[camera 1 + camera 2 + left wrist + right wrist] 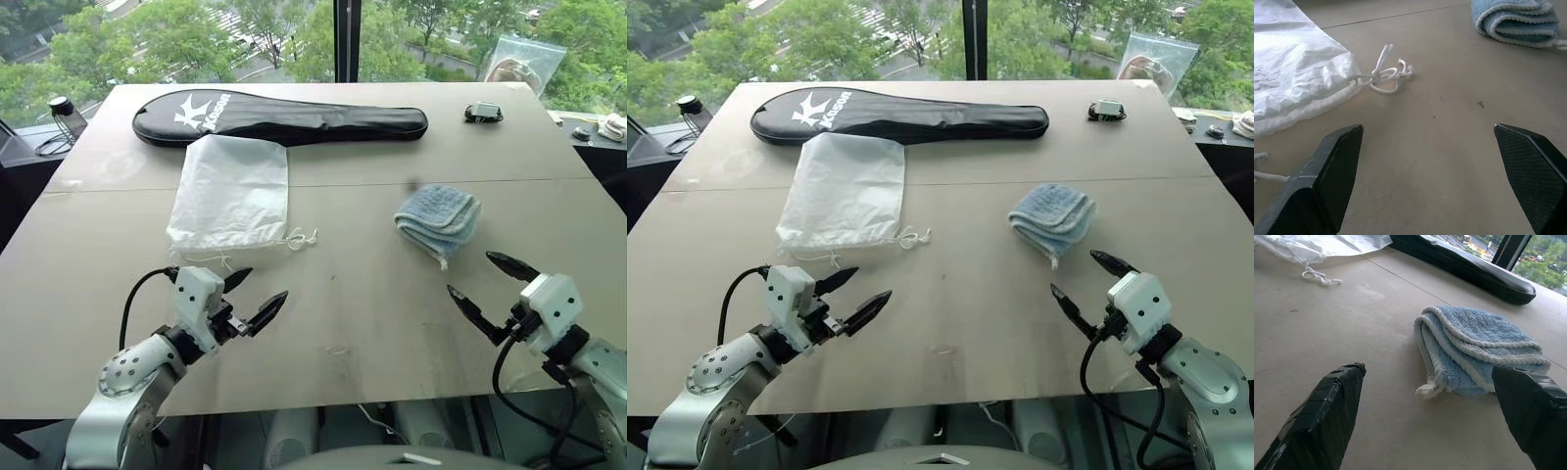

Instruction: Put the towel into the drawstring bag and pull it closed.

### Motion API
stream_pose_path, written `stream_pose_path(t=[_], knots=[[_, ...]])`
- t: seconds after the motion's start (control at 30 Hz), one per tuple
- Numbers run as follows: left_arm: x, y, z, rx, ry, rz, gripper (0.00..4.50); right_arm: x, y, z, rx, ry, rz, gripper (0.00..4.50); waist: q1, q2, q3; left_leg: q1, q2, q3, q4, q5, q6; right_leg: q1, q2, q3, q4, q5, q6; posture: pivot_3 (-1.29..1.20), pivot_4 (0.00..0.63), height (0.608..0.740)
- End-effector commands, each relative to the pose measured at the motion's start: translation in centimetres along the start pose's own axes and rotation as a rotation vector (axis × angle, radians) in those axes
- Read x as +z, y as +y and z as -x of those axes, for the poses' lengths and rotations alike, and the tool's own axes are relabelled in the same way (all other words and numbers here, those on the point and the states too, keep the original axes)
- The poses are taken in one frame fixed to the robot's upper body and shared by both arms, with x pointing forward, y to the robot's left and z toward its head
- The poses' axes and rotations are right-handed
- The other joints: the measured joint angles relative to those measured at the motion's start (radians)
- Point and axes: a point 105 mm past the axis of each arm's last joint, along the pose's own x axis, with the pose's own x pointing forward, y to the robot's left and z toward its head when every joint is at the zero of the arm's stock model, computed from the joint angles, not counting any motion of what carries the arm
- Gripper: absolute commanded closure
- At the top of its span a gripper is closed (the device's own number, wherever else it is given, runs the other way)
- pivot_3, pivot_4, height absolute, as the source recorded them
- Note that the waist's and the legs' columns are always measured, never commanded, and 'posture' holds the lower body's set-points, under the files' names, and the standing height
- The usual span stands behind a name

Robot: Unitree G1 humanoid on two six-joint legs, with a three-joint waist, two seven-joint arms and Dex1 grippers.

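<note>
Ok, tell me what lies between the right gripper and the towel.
Nothing: in the right wrist view, bare table runs from the open right gripper to the folded blue towel.

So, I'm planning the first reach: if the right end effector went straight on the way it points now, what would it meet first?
Probably the towel: it lies folded on the table right ahead of the open right end effector, with bare tabletop between. Depth is hard to judge.
</note>
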Motion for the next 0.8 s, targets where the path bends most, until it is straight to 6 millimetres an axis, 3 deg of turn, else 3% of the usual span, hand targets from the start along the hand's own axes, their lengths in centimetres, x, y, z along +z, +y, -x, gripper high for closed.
stream_pose_path(t=[0.03, 0.23, 0.37, 0.5, 0.7, 0.8], knots=[[1.4, 1.0, -0.2, 0.053, -0.055, -0.056, 0.07, 1.9, 0.4, -0.5, 0.03, -0.079, 0.042, 0.04, 0.002, 0.0, 0.0, 0.0, 0.0, 0.0, 0.0, 0.0, 0.0, 0.0, 0.0, 0.0, 0.0, 0.0, 0.0, 0.0, 0.15, 0.74], [3.0, 4.0, -0.8, 0.235, -0.081, -0.282, 0.07, 5.0, 3.3, -2.5, 0.232, -0.21, 0.062, 0.04, 0.007, 0.0, 0.0, 0.001, 0.0, -0.001, 0.0, 0.0, 0.0, 0.0, 0.001, 0.0, 0.001, 0.0, 0.0, 0.0, 0.15, 0.74], [3.3, 5.4, 0.1, 0.288, 0.007, -0.714, 0.07, 5.8, 5.1, -1.4, 0.416, -0.229, 0.063, 0.04, 0.011, 0.0, 0.0, 0.0, 0.0, -0.001, 0.0, 0.0, 0.0, 0.0, 0.0, -0.001, 0.0, 0.001, 0.0, 0.0, 0.15, 0.74], [2.6, 6.8, 1.1, 0.338, 0.105, -1.029, 0.07, 6.2, 5.6, -1.2, 0.462, -0.257, 0.071, 0.04, 0.011, 0.0, 0.0, 0.0, -0.001, 0.0, -0.002, -0.001, 0.001, 0.0, -0.001, 0.0, -0.002, 0.002, -0.003, 0.0, 0.15, 0.74], [2.0, 8.9, -0.6, 0.368, 0.163, -1.236, 0.07, 6.4, 5.9, -1.9, 0.443, -0.281, 0.087, 0.04, 0.014, -0.001, -0.001, 0.0, 0.0, -0.001, -0.001, -0.001, 0.001, 0.0, -0.001, -0.002, -0.001, 0.001, 0.0, 0.0, 0.15, 0.74], [2.0, 9.9, -1.5, 0.388, 0.156, -1.259, 0.07, 6.5, 5.8, -2.2, 0.422, -0.285, 0.091, 0.04, 0.013, -0.001, -0.001, 0.0, 0.0, -0.002, -0.001, 0.0, 0.001, 0.001, -0.001, -0.003, 0.0, 0.003, 0.004, 0.0, 0.15, 0.74]])
